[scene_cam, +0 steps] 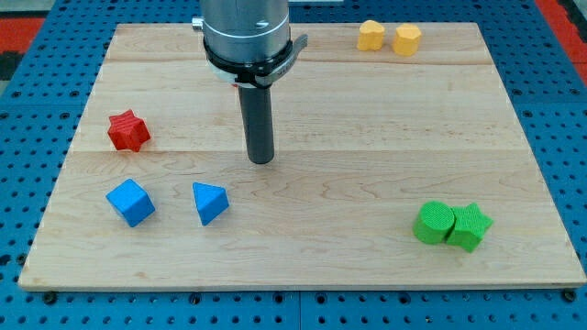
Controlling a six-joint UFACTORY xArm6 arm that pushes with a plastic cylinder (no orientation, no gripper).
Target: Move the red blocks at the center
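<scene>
A red star-shaped block (pixel 127 130) lies on the wooden board (pixel 367 137) at the view's left. My tip (pixel 261 160) rests on the board near the middle, well to the right of the red star and a little lower. A bit of another red block shows behind the arm's grey end. The rod hangs straight down from the arm's grey end at the view's top.
A blue cube (pixel 129 203) and a blue triangular block (pixel 209 203) lie at the lower left, below my tip. Two yellow blocks (pixel 371 36) (pixel 407 39) sit at the top right. A green cylinder (pixel 432 223) and a green star (pixel 470 225) touch at the lower right.
</scene>
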